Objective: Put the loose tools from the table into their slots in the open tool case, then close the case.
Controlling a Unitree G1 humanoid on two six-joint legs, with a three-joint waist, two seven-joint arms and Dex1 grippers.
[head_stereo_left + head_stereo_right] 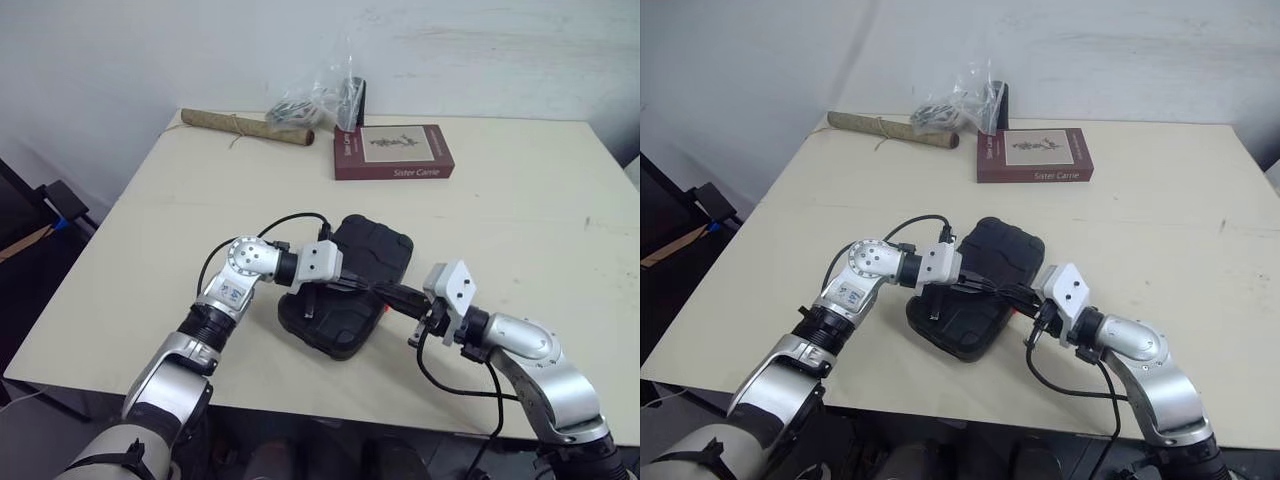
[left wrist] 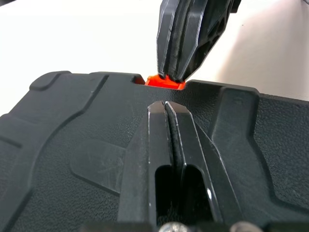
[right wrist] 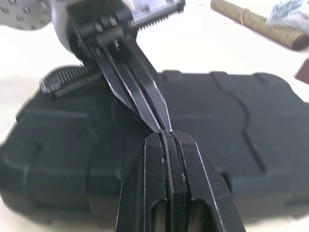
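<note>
The black tool case point(image 1: 378, 248) lies closed on the table's near middle, lid down. My left gripper point(image 1: 362, 287) is shut, its tips resting on the lid point(image 2: 87, 125) near the case's right edge. My right gripper point(image 1: 386, 293) is also shut and comes from the right. Its tips meet the left tips at that edge. In the left wrist view the right fingers point(image 2: 186, 43) press on an orange latch point(image 2: 164, 82) in a notch of the case rim. The right wrist view has the left fingers point(image 3: 140, 92) just ahead of my right gripper point(image 3: 168, 134).
A dark red book point(image 1: 393, 151) lies at the back centre. Behind it is a clear plastic bag point(image 1: 325, 95), and to its left a brown rolled tube point(image 1: 246, 127). The cream table point(image 1: 540, 220) is bare to the right; its near edge runs just below the case.
</note>
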